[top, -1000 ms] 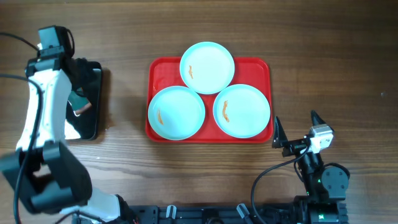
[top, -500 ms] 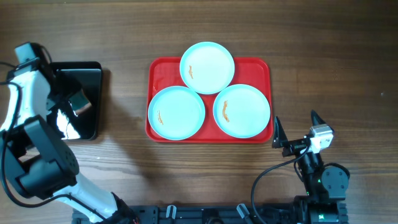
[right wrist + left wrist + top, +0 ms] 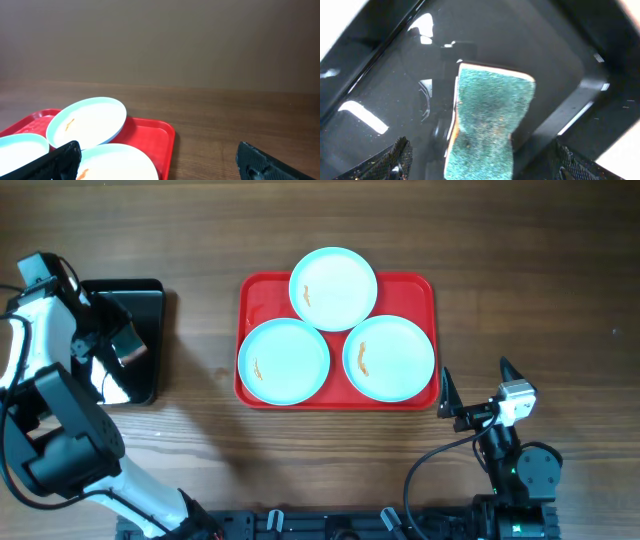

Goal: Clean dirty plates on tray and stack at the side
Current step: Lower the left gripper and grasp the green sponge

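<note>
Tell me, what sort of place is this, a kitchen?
Probably a robot test bench rather than a kitchen: a left arm and a right arm stand at a wooden table, with three plates, some smeared orange, on a red tray and a sponge in a black tray.

Three orange-smeared pale-blue plates [image 3: 333, 289] lie flat, clustered on the red tray [image 3: 262, 295].
</note>
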`<act>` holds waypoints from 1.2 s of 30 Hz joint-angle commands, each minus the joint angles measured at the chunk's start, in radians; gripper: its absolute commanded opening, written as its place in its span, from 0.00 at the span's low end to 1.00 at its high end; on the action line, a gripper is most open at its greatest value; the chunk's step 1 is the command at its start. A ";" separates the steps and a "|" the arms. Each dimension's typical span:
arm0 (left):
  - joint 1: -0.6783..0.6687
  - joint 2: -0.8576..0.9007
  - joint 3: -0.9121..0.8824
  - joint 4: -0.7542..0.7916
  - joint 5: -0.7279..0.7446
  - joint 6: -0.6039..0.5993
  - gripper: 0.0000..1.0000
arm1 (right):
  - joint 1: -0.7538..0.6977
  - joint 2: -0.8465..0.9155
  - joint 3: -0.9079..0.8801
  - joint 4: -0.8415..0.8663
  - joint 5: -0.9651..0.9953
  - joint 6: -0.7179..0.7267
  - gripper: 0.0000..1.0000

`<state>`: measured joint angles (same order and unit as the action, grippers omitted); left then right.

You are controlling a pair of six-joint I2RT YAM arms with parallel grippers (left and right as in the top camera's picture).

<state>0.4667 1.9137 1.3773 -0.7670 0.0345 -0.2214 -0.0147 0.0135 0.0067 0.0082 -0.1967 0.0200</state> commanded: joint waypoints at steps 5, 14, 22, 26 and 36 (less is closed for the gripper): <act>-0.014 0.061 -0.019 0.010 -0.057 0.013 0.81 | 0.005 -0.010 -0.002 0.005 0.013 -0.017 1.00; -0.087 0.063 -0.019 0.020 -0.160 0.012 0.79 | 0.005 -0.010 -0.002 0.005 0.013 -0.018 1.00; -0.079 0.063 -0.019 0.019 -0.160 0.012 0.79 | 0.005 -0.010 -0.002 0.005 0.013 -0.018 1.00; -0.064 0.063 -0.019 0.020 -0.159 0.008 0.79 | 0.005 -0.010 -0.002 0.005 0.013 -0.018 1.00; -0.064 0.076 -0.039 0.036 -0.148 0.007 0.78 | 0.005 -0.010 -0.002 0.005 0.013 -0.018 1.00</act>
<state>0.4011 1.9644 1.3647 -0.7433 -0.1081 -0.2214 -0.0147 0.0135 0.0067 0.0082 -0.1967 0.0196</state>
